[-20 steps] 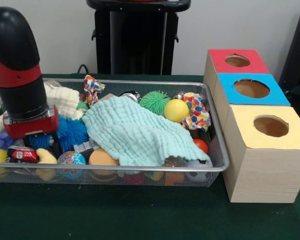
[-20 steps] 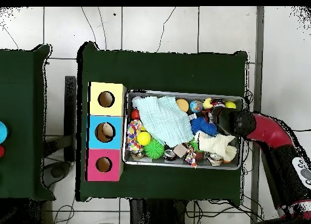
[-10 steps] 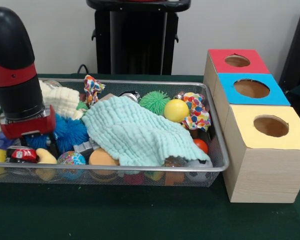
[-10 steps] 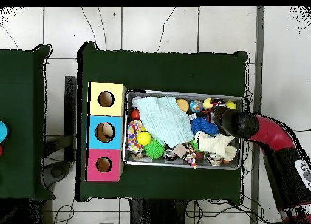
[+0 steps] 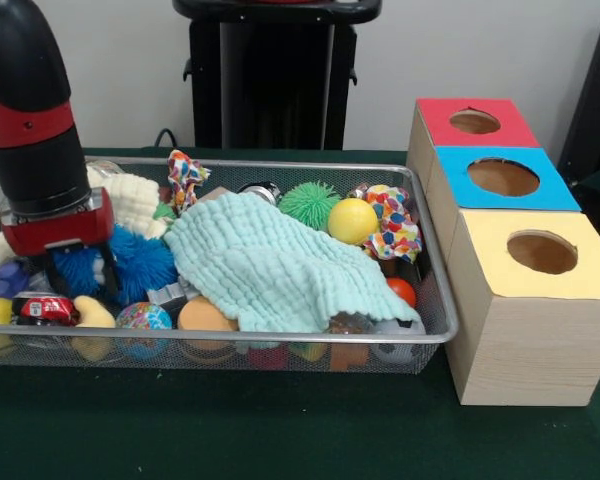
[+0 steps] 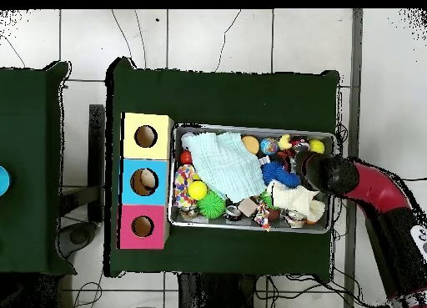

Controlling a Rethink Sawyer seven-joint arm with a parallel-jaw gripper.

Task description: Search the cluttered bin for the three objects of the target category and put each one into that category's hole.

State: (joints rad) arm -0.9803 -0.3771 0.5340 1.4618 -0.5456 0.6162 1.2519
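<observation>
My gripper hangs at the left end of the wire bin, low over the clutter. Its two fingers stand apart and open, and part of the blue spiky ball shows between and behind them. A red toy car lies just below and in front of the fingers. In the overhead view the gripper sits beside the blue spiky ball. The wooden boxes with red, blue and yellow holes stand right of the bin.
A mint cloth covers the bin's middle. Around it lie a yellow ball, a green spiky ball, a colourful rope toy, a cream fluffy cloth, an orange ball and a speckled ball.
The gripper has risen a little from beside the red toy car, staying at the bin's left end. Nothing in the bin has visibly moved.
</observation>
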